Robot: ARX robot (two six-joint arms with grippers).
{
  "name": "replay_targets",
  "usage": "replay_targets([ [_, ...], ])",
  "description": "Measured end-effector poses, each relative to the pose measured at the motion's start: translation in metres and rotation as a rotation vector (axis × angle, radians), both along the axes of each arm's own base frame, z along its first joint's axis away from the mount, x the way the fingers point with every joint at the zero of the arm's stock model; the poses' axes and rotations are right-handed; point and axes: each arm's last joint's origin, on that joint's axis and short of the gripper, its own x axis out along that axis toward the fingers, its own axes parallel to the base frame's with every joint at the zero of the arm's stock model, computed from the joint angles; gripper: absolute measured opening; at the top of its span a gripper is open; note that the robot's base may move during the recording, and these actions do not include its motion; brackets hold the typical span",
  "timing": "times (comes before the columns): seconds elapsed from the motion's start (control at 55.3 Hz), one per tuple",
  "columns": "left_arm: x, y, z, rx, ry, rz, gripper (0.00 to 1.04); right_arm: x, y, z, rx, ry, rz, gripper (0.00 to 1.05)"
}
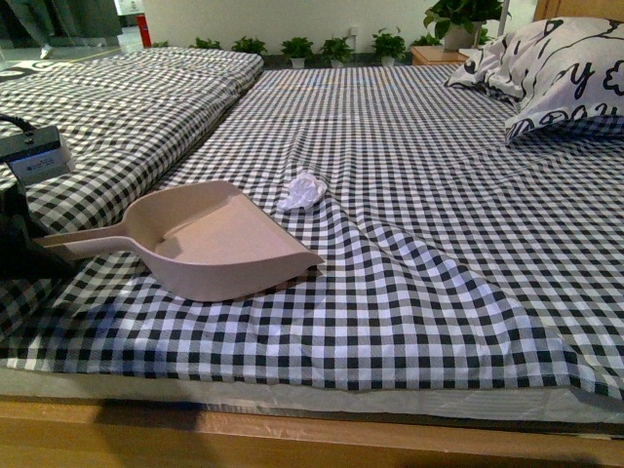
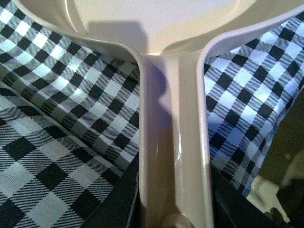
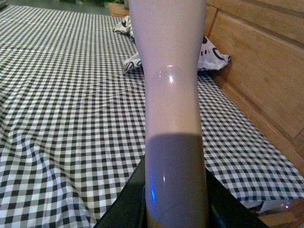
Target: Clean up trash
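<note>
Front view: the dustpan [image 1: 234, 278], near the front-left corner of the bed [image 1: 439, 244], is empty. The paper wad [image 1: 302, 190] lies just past its far rim, well apart from the left gripper [image 1: 29, 246], which clamps the dustpan's handle. The right gripper [image 3: 175, 209] clasps a pale handle [image 3: 166, 71].

Left gripper [image 2: 175, 209] clamps the dustpan handle [image 2: 173, 133] (right gripper [image 3: 175, 209], a pale handle [image 3: 171, 95]).

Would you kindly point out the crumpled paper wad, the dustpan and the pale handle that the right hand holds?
paper wad [image 1: 302, 190]: front view, middle of the crumpled paper.
dustpan [image 1: 216, 241]: front view, bare floor of its scoop.
pale handle [image 3: 172, 118]: right wrist view, middle of its shaft.
</note>
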Motion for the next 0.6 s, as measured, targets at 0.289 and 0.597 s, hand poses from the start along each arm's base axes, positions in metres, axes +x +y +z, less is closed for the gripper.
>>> replay_targets([
  [0.289,0.000,0.000,0.000,0.001,0.000,0.000,0.27,0.005,0.000,-0.001,0.007,0.083,0.088,0.19],
  [0.597,0.000,0.000,0.000,0.003,-0.001,0.000,0.27,0.106,0.015,-0.016,0.087,0.295,0.388,0.19],
])
